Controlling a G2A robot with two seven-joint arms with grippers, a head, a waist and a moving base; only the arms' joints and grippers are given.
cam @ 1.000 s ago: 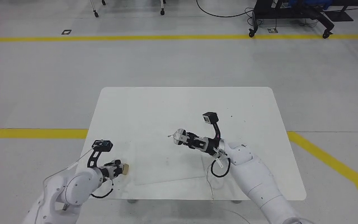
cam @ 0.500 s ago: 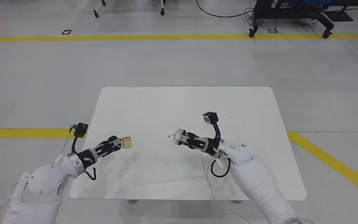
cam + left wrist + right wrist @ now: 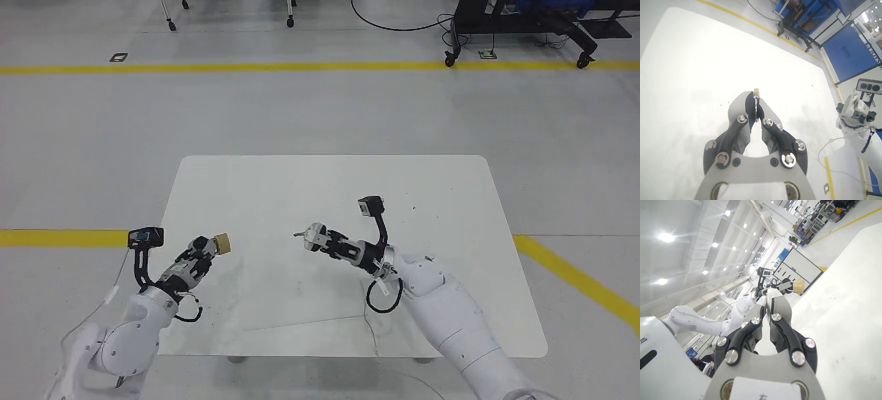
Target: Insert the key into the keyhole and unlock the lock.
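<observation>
A small brass lock (image 3: 223, 242) hangs above the left part of the white table (image 3: 430, 190), and my left gripper (image 3: 207, 248) is shut on its steel shackle. In the left wrist view the shackle (image 3: 755, 108) sits pinched between the fingers, with the brass body (image 3: 756, 92) sticking out past the tips. My right gripper (image 3: 319, 238) is near the table's middle, shut on a thin key (image 3: 301, 237) that points toward the lock. In the right wrist view the fingers (image 3: 776, 302) are pressed together and hide the key; the lock (image 3: 798, 286) is farther off.
Small dark specks dot the white table (image 3: 696, 56). Yellow floor lines (image 3: 300, 68) run behind it and past both sides. Wheeled carts (image 3: 520, 25) stand far back.
My left arm has swung from the table's front-left edge outward and up, carrying the lock higher and farther back. My right gripper has shifted slightly left with the key.
</observation>
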